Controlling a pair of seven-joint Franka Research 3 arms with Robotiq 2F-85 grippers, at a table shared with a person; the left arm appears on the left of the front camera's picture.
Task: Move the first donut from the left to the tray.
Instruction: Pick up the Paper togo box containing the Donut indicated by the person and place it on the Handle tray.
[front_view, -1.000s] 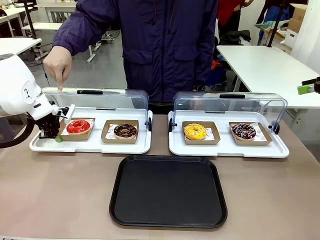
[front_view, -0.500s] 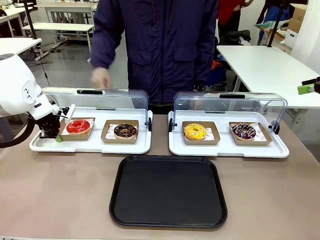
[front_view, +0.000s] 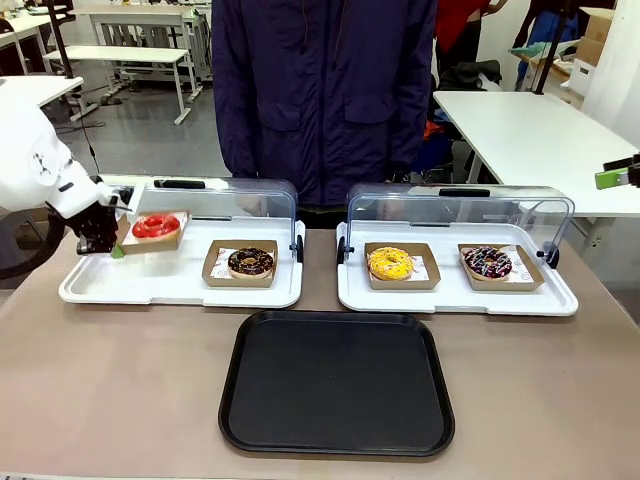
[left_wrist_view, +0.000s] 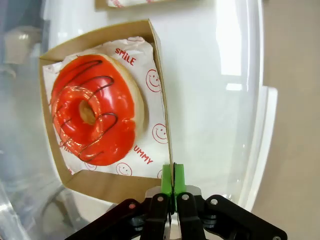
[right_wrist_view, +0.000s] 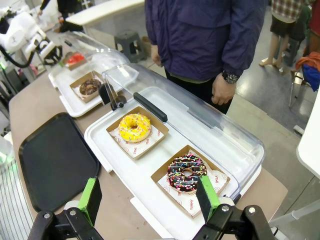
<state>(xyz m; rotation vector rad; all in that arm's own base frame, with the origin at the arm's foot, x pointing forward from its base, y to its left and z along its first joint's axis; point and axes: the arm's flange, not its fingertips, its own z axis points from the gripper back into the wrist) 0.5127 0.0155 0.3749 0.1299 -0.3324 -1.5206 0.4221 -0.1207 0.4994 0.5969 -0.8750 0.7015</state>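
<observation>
The first donut from the left (front_view: 155, 226) is red-glazed and sits on white paper in a brown cardboard holder (front_view: 172, 238). My left gripper (front_view: 112, 246) is shut on the holder's left edge and holds it tilted just above the left white tray (front_view: 180, 288). In the left wrist view the green pads (left_wrist_view: 173, 181) pinch the holder's rim (left_wrist_view: 159, 70) beside the donut (left_wrist_view: 95, 117). The black tray (front_view: 337, 380) lies at the table's front middle. My right gripper (right_wrist_view: 148, 197) hangs open to the right of the right white tray (right_wrist_view: 115, 150), holding nothing.
A chocolate donut (front_view: 250, 262) shares the left white tray. A yellow donut (front_view: 389, 263) and a sprinkled dark donut (front_view: 488, 262) sit in the right one. Both clear lids (front_view: 460, 208) stand open at the back. A person in a dark jacket (front_view: 325, 90) stands at the far side.
My left gripper has lifted the red donut's holder up off the left white tray. The person's pointing hand has drawn back from above that tray.
</observation>
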